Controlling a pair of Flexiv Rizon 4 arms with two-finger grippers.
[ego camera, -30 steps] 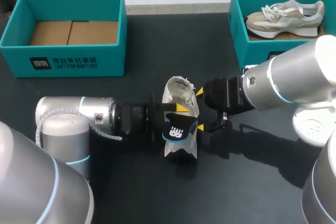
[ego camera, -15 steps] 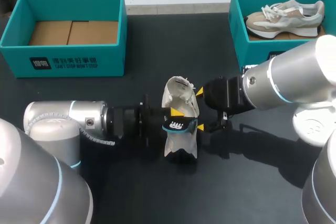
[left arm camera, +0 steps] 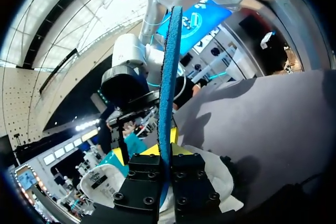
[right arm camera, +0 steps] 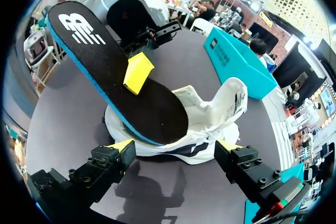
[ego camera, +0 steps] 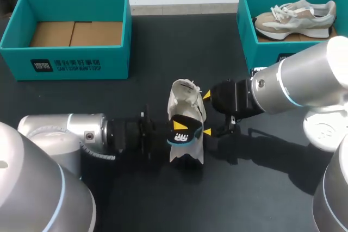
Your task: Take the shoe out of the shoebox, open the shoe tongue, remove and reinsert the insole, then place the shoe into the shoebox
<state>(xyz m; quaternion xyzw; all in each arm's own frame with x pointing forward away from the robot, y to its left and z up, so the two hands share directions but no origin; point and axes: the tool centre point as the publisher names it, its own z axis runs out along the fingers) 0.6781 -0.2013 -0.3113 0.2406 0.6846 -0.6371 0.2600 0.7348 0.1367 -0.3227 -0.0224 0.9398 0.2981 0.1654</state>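
A white shoe [ego camera: 187, 104] stands in the middle of the black table, its opening turned upward. A black insole [ego camera: 182, 134] with a blue edge sticks out of it, seen flat in the right wrist view as the insole [right arm camera: 115, 72]. My left gripper [ego camera: 178, 126] is shut on this insole; in its own view the insole [left arm camera: 169, 93] runs edge-on between the fingers [left arm camera: 144, 184]. My right gripper [ego camera: 206, 113] is open, both yellow tips on the right side of the shoe [right arm camera: 215, 119].
A teal shoebox [ego camera: 65, 52] with a bare cardboard bottom stands at the back left. Another teal shoebox [ego camera: 247, 31] at the back right holds a second beige-and-white shoe [ego camera: 296, 17].
My left gripper's fingers have closed onto the insole and its arm has drawn back slightly to the left, turning the insole. The right arm and shoe have stayed still.
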